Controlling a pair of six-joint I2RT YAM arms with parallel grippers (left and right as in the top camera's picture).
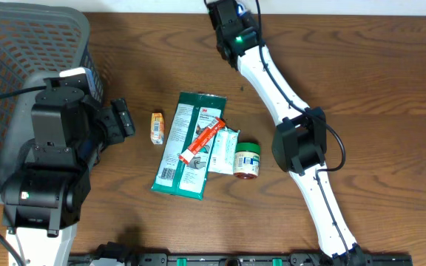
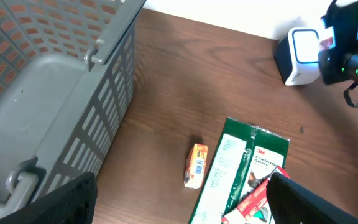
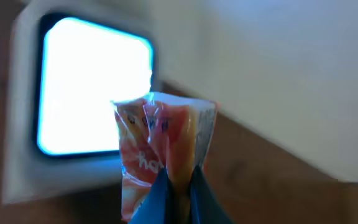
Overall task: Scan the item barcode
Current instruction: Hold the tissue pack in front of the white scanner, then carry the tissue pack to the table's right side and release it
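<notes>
The item, a small orange-red crinkled packet point(image 3: 163, 140), is pinched by my right gripper point(image 3: 178, 186), which is shut on it. It hangs right in front of the scanner point(image 3: 92, 93), a white box with a lit window. In the left wrist view the scanner point(image 2: 300, 56) stands at the table's far edge, with the right gripper point(image 2: 353, 59) beside it. Seen from overhead, the right gripper point(image 1: 231, 18) is at the top edge. My left gripper point(image 1: 120, 122) hovers open over the table, holding nothing.
A grey mesh basket point(image 1: 21, 66) fills the left side. In the middle lie a green pack point(image 1: 187, 144), a red stick pack point(image 1: 202, 140), a white sachet point(image 1: 224, 151), a green-lidded jar point(image 1: 247, 160) and a small orange box point(image 1: 157, 127).
</notes>
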